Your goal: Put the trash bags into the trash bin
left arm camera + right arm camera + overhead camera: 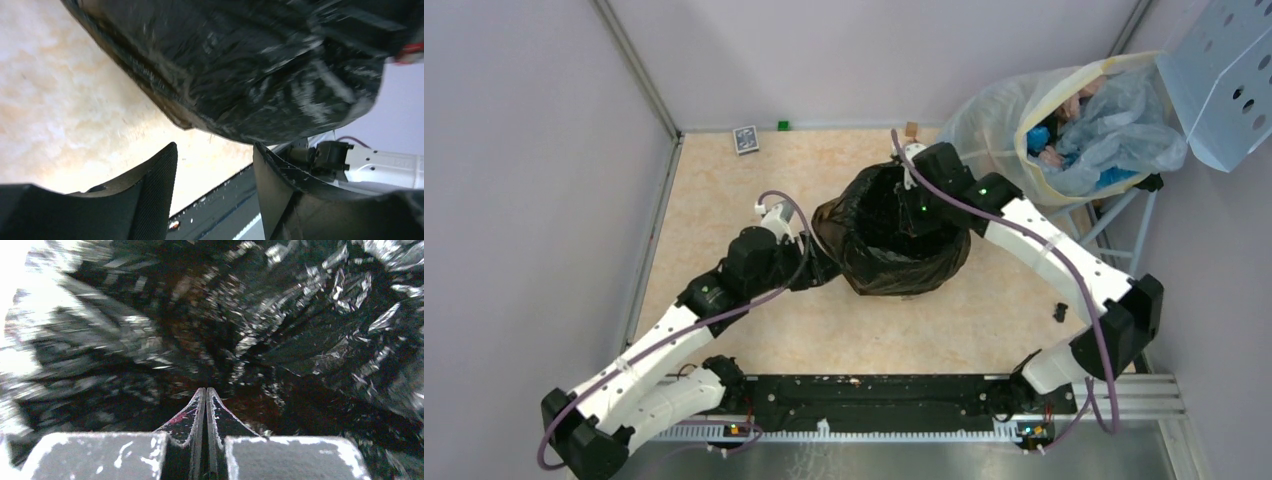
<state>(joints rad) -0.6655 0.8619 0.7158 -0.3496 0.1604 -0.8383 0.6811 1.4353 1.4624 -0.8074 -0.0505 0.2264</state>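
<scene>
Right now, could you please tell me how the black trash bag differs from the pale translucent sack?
The black trash bag is opaque and glossy; the translucent sack is whitish-yellow and shows its contents. The bag stands in the middle; the sack sits at the far right, stuffed with crumpled plastic. Both are wrinkled film with open mouths.

- left arm (674, 340) and right arm (1044, 245): white shells, chunky black joints
- a purple cable (1107, 370) loops along each one
- tiny green lights (982, 185) on the right arm, roughly 2 o'clock from above
- left gripper (214, 146): black, finely ribbed fingers
- right gripper (205, 390): black fingers, scuffed whitish edges, pink smear
</scene>
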